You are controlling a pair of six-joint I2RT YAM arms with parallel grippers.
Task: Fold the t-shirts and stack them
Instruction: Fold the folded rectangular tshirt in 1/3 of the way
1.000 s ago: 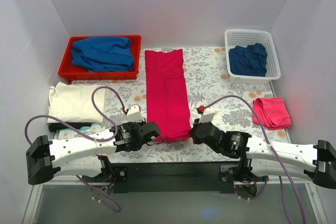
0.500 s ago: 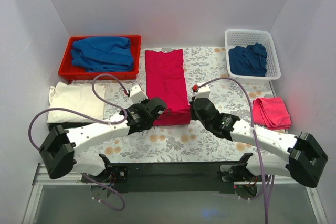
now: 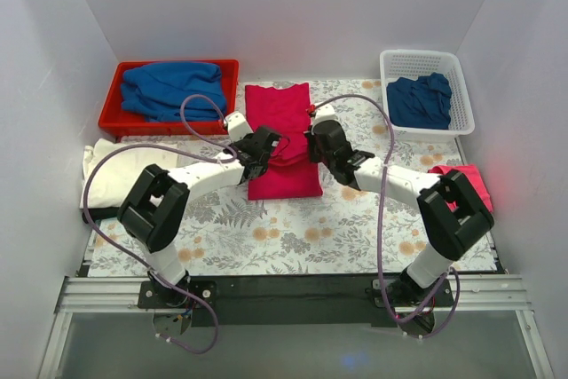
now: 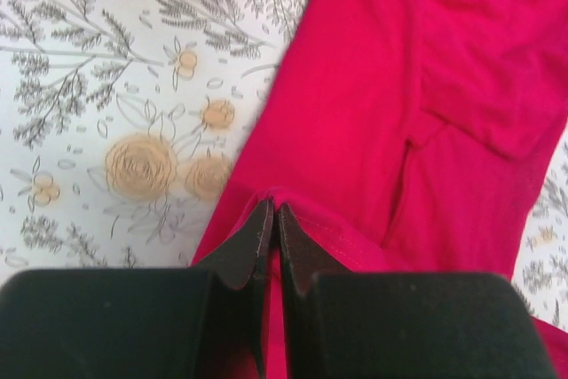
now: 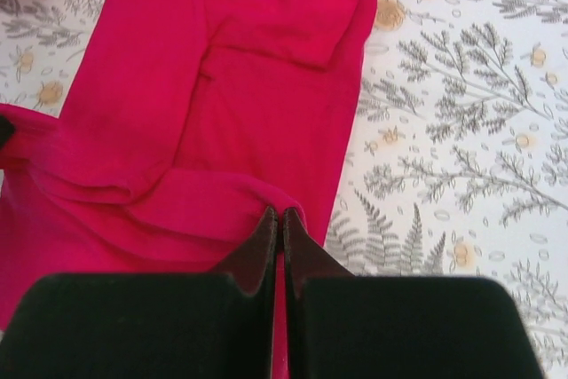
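The crimson-pink t-shirt point(image 3: 282, 175) lies lengthwise in the middle of the floral table, its near end lifted and carried back over its far half. My left gripper point(image 3: 266, 141) is shut on the hem's left corner, the cloth pinched between its dark fingertips point(image 4: 259, 230). At the hem's right corner my right gripper point(image 3: 312, 141) is shut too, the fabric bunched over its tips point(image 5: 282, 219). Both hold the hem a little above the flat part of the shirt point(image 4: 373, 86) point(image 5: 266, 77). A cream t-shirt point(image 3: 114, 177) lies folded at the left, a pink one point(image 3: 476, 185) at the right.
A red tray point(image 3: 111, 120) at the back left holds blue shirts point(image 3: 173, 89). A white basket point(image 3: 424, 60) at the back right holds another blue shirt point(image 3: 419, 100). White walls close in three sides. Both arms reach far over the table, cables looping above them.
Both grippers have travelled from the table's near edge toward the back with the shirt's hem, starting to double its near half over the far half. The shirt now looks about three quarters as long.
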